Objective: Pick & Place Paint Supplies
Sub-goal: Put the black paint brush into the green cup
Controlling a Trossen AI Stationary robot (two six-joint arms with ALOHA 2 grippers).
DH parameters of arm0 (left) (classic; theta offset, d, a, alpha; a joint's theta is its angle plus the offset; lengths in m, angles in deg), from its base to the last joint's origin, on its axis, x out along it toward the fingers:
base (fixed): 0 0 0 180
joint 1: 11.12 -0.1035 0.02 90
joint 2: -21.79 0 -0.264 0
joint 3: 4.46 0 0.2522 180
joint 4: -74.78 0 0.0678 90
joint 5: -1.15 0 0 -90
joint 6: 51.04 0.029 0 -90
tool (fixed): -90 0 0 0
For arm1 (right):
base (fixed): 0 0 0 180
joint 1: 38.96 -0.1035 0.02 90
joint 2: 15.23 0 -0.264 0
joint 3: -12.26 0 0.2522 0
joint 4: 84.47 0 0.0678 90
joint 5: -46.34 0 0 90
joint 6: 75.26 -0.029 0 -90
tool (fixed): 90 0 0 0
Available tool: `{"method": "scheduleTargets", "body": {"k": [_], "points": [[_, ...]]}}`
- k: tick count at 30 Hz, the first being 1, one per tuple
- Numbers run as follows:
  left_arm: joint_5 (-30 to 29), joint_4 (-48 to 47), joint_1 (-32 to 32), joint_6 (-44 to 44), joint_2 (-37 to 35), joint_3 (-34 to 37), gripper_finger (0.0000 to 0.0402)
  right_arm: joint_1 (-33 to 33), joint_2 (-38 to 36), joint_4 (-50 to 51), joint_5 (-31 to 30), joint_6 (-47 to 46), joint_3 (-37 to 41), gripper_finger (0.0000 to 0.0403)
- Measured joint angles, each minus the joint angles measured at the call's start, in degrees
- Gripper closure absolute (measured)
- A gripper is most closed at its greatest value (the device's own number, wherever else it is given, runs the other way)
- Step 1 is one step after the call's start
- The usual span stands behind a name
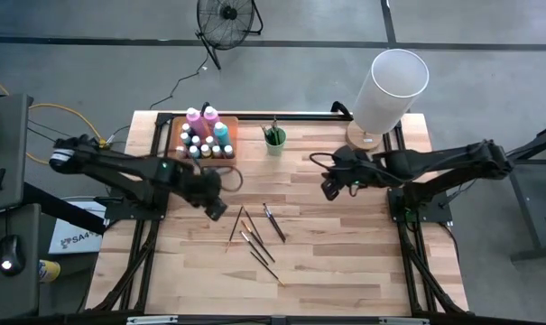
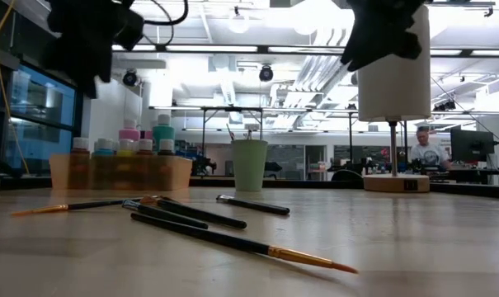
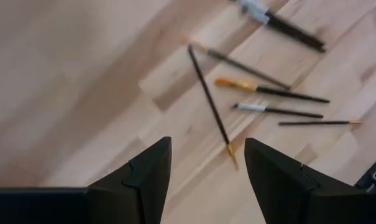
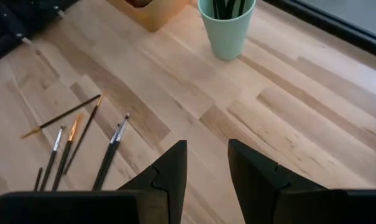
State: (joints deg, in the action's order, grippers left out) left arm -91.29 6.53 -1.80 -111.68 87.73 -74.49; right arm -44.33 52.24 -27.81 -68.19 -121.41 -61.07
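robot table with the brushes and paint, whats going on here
Two robot arms are sorting paint supplies. The paint bottles already stand in the orange tray at the back, and a few brushes stand in the green cup beside it. Several loose brushes lie on the wooden table. The left gripper hovers just beside them, jaws open and empty. The right gripper waits over bare table on the right, also empty, jaws apart.

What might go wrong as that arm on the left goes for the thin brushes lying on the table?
The brushes lie close together and some cross, so the open left end effector hovering beside them might catch two or knock others aside. They are thin and lie flat on the table, so the fingers could slip off one.
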Motion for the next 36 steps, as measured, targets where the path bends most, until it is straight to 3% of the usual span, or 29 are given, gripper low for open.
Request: {"method": "scheduleTargets", "body": {"k": [10,24,36], "points": [[-0.3,4.2,11.1,-17.5,12.9,0.0,0.0202,0.1,-4.4,2.1,0.0,5.5,0.0,0.0292],[7.6,15.8,14.9,-22.7,27.0,0.0,0.0202,0.1,-4.5,3.3,1.1,7.0,0.0,0.0292],[5.2,18.4,20.4,-32.9,32.0,-0.2,0.0202,0.1,-4.5,3.6,2.5,7.4,0.0,0.0292]]}}
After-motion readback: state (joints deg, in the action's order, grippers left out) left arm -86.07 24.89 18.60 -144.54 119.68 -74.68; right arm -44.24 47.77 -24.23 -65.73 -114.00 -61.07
